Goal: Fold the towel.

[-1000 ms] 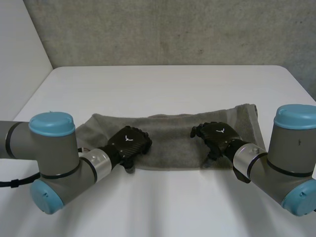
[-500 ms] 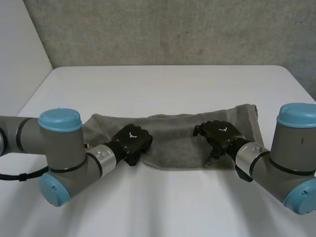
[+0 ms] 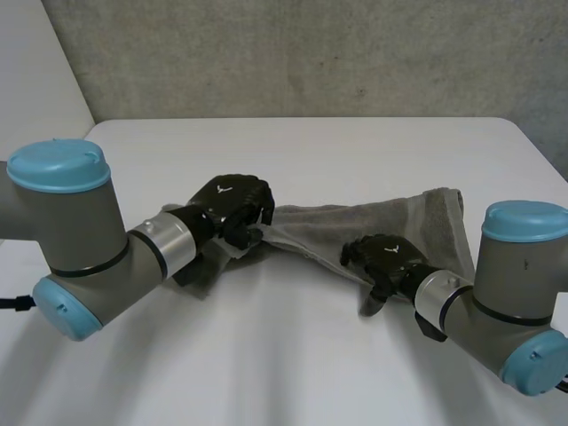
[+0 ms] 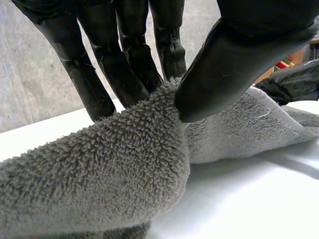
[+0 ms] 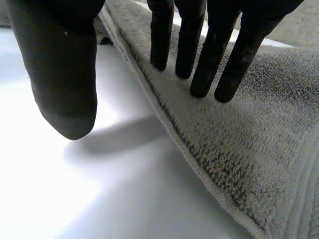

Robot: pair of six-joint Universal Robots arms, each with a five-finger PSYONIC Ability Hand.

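Observation:
A grey terry towel (image 3: 404,217) lies crumpled in a long band across the white table (image 3: 311,151). My left hand (image 3: 232,204) holds its near edge at the left part, raised off the table. In the left wrist view the thumb (image 4: 224,64) pinches the towel (image 4: 109,174) against the fingers. My right hand (image 3: 383,257) sits at the towel's near edge towards the right. Its straight fingers (image 5: 234,55) rest on the towel (image 5: 249,149) just inside the hem, and its thumb (image 5: 65,74) hangs apart over bare table.
A concrete wall stands behind the table's far edge. Both grey arms with light-blue caps reach in from the near corners. Bare white table surface lies in front of the towel and beyond it.
The left hand has closed on the towel's near edge and lifted it up and away, pulling the left part off the table. The right hand has slid slightly nearer along the edge.

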